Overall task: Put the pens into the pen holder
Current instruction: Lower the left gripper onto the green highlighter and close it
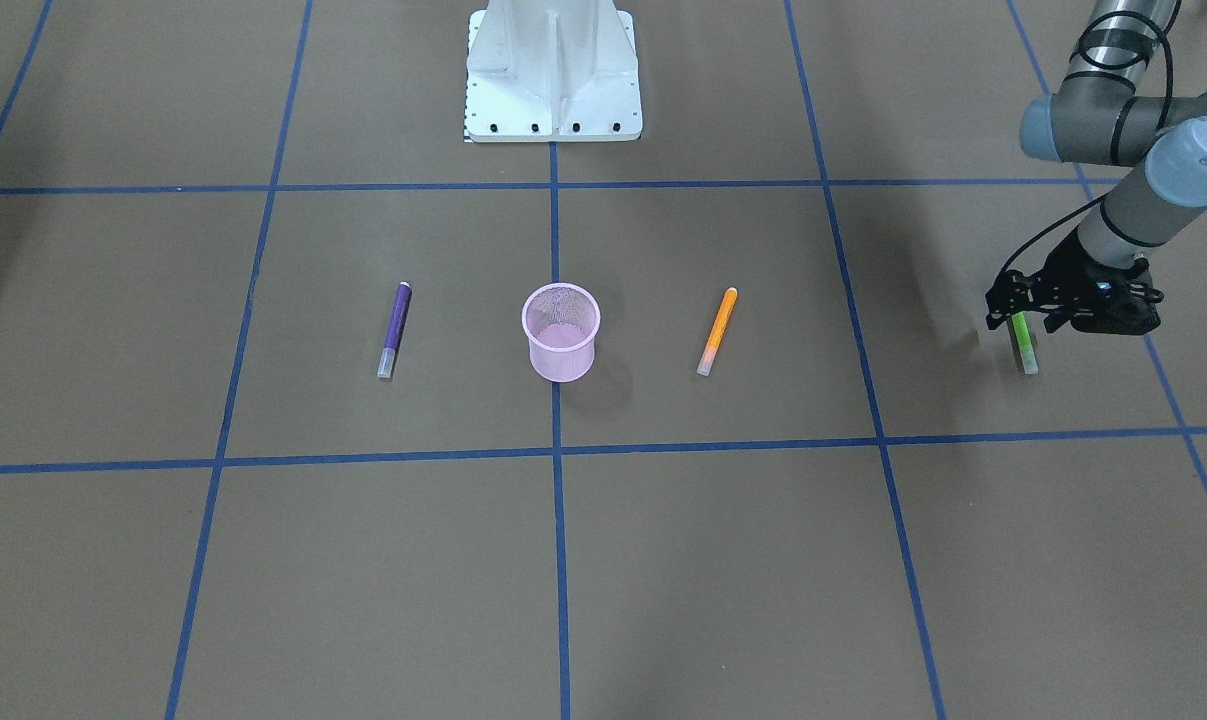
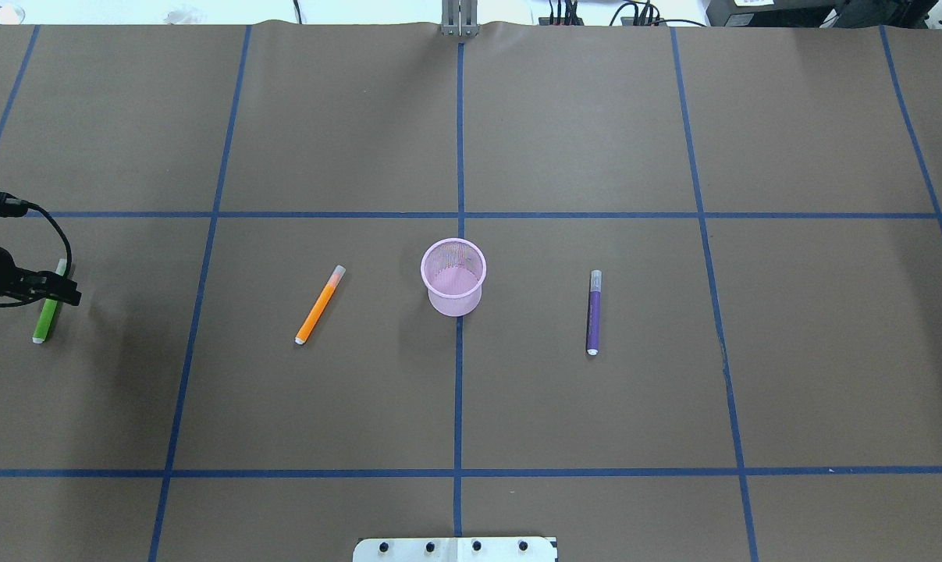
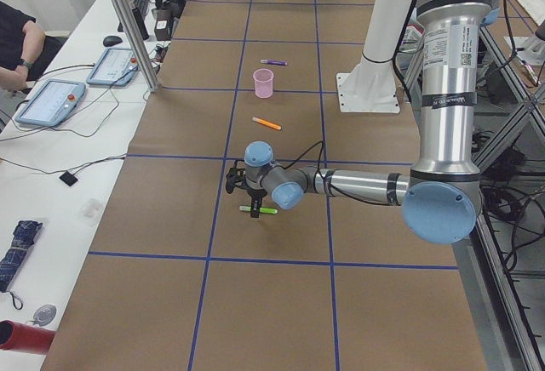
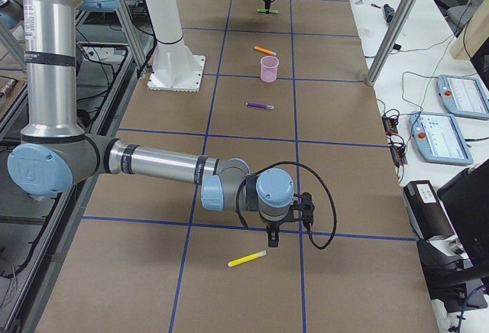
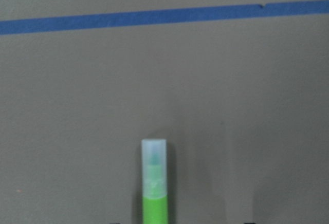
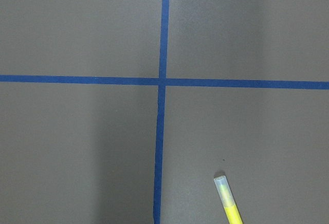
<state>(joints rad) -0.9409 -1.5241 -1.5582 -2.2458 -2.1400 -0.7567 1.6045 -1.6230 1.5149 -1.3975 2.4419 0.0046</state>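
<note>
The pen holder stands empty in the middle of the table, with the purple pen and the orange pen lying on either side of it. The left gripper is down over the green pen, and its fingers look spread around the pen, not squeezing yet. The yellow pen lies by the right gripper, whose fingers are open above the table.

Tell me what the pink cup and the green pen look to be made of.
The pen holder looks like fine wire mesh, probably painted metal, pink: the table shows through its wall, and the rim is a solid band. The green pen looks plastic: smooth opaque green barrel, pale translucent cap with a shape dimly showing inside.
</note>
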